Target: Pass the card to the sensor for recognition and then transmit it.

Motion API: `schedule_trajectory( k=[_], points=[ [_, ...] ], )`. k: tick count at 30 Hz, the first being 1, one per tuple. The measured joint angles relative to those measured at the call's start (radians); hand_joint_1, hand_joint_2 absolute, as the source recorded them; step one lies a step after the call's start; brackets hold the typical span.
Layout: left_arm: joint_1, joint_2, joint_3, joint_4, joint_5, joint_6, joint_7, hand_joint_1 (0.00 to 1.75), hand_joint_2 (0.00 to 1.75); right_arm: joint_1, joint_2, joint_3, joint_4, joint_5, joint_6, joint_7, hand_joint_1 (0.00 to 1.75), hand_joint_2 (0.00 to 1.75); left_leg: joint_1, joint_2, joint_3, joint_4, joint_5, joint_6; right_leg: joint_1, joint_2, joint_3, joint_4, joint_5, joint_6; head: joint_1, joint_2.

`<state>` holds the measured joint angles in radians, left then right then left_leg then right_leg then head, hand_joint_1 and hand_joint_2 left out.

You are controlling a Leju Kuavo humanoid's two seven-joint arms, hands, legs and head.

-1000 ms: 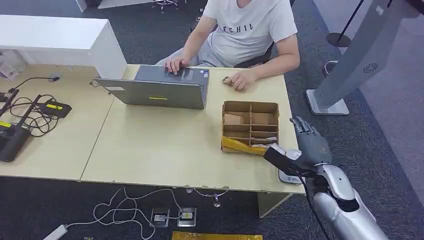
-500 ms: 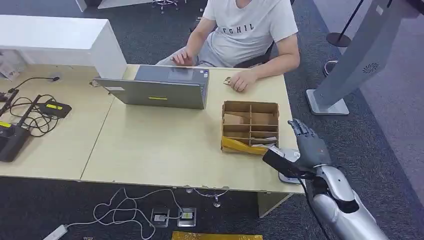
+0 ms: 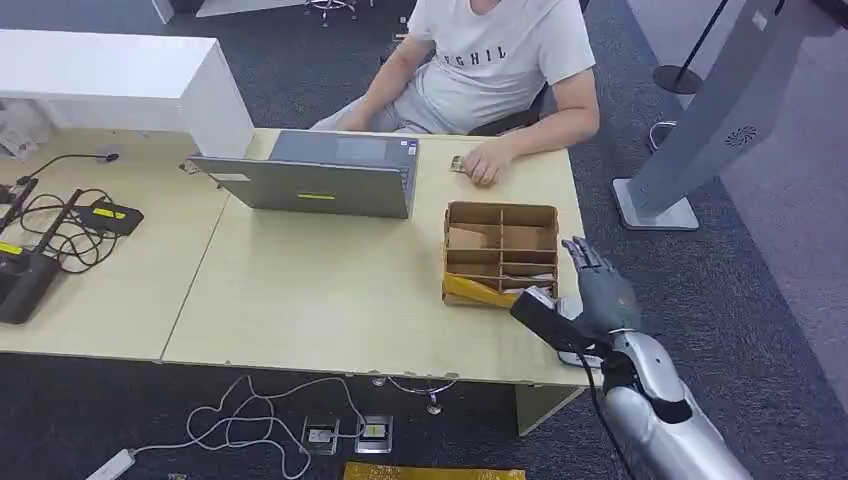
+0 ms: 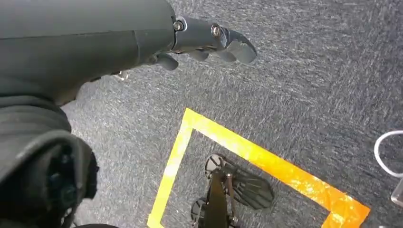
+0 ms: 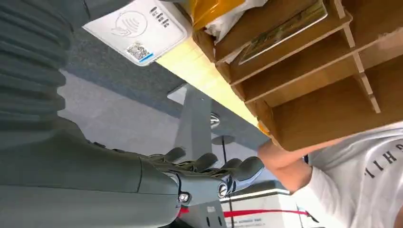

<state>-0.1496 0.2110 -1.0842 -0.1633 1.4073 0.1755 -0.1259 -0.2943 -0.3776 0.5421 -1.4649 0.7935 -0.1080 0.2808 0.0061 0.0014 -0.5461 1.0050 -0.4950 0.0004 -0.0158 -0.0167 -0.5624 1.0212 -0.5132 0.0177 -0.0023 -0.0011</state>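
My right hand [image 3: 597, 288] hovers at the table's right front corner, fingers spread and holding nothing, just right of the brown divided cardboard box [image 3: 500, 250]. The right wrist view shows the same hand [image 5: 209, 178] beside the box [image 5: 323, 109]. A card [image 5: 285, 27] lies in one of the box's front slots, next to a yellow packet [image 3: 472, 290]. The white sensor pad [image 5: 138, 29] lies flat on the table corner, mostly under my wrist in the head view. My left hand [image 4: 209, 40] hangs over the carpet with straight fingers, holding nothing.
A person in a white shirt [image 3: 500, 60] sits at the far side, one hand [image 3: 485, 160] resting on the table behind the box. An open laptop [image 3: 320, 185] stands mid-table. Cables and black devices [image 3: 60, 235] lie at the left. A grey stand [image 3: 690, 130] rises on the right.
My right hand has moved left, closer to the box's right side. The person's other hand has lifted off the laptop keyboard and drawn back.
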Motion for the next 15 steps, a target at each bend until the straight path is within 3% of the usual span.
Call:
schedule_trajectory(
  k=[15],
  points=[
    [0.0, 0.0, 0.0, 0.0, -0.004, -0.008, 0.0, 0.0, 0.0, -0.019, 0.057, 0.002, 0.033, 0.066, 0.038, -0.02, 0.0, 1.75, 0.0, 0.0, 0.0, 0.0, 0.0, 0.0, 0.0, 0.0, 0.0, 0.0, 0.0, 0.0, 0.0, 0.0]
  ],
)
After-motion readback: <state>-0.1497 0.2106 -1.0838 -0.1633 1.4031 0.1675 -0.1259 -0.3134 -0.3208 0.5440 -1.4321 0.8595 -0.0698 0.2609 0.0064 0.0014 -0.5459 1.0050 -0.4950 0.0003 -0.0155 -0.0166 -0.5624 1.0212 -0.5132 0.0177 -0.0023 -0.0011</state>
